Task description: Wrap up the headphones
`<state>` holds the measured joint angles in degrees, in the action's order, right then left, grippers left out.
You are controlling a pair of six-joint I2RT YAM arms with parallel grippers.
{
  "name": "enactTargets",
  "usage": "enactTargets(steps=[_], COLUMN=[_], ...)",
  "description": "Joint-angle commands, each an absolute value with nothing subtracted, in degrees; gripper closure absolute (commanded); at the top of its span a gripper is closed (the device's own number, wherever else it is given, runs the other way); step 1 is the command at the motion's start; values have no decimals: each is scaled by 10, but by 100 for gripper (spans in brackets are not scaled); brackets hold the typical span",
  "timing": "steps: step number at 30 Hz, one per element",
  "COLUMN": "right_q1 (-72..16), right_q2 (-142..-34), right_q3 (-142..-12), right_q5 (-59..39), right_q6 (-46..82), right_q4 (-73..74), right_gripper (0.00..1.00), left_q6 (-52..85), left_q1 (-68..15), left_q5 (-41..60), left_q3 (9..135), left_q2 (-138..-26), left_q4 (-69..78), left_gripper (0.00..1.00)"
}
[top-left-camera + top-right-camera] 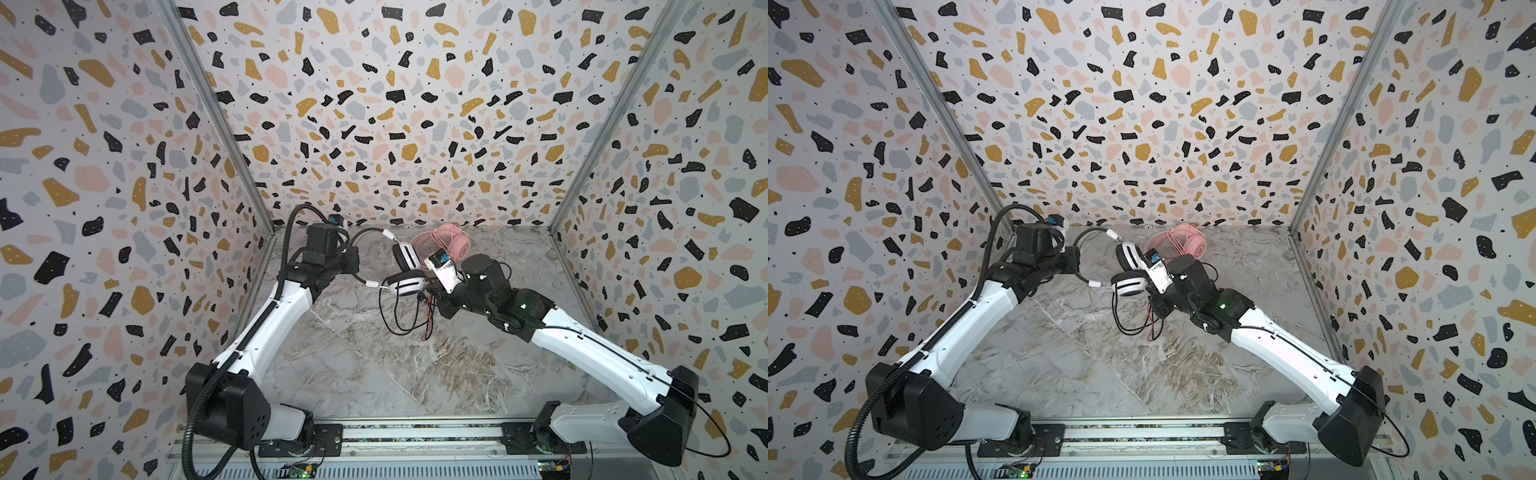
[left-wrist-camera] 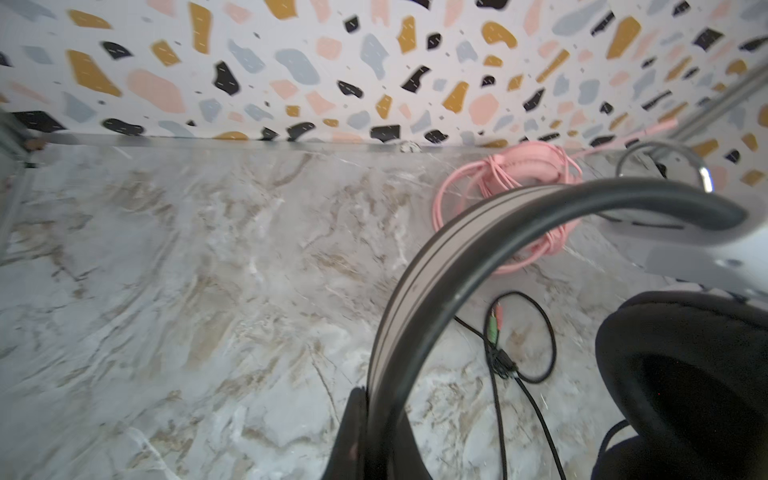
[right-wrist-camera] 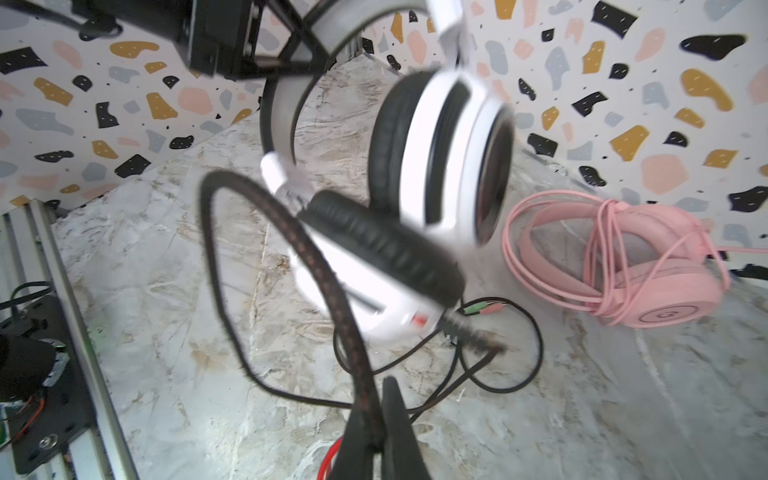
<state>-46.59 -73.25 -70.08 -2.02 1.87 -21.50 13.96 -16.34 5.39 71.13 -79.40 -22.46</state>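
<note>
Bright, even light; white headset [image 3: 440,158] motion-blurred; top views bowed at edges.

white arm links [image 1: 266,332], black joints [image 1: 226,409]

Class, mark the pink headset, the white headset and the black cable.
pink headset [image 3: 673,311]: right wrist view, ear cup's outer face.
white headset [image 3: 432,153]: right wrist view, upper cup's white shell.
black cable [image 3: 328,282]: right wrist view, braided loop.
</note>
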Motion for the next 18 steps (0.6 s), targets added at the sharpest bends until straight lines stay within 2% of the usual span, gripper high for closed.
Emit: enactTargets(steps=[1, 6, 10, 18], right_q1=[-454, -433, -417, -416], right_q2=[-738, -739, -722, -703], right_q3=[-730, -743, -751, -758], right_q5=[8, 32, 50, 30], right_q6=[-7, -12, -6, 9], right_q4=[-268, -289, -305, -321], right_gripper=[100, 100, 100, 100], left_q6=[129, 100, 75, 87], left_q1=[-170, -169, -166, -132], left_q5=[147, 210, 139, 90], left_q3=[706, 702, 703, 678], left_q2=[-774, -771, -758, -728], left_q4=[-175, -203, -243, -228], left_gripper=[100, 100, 100, 100])
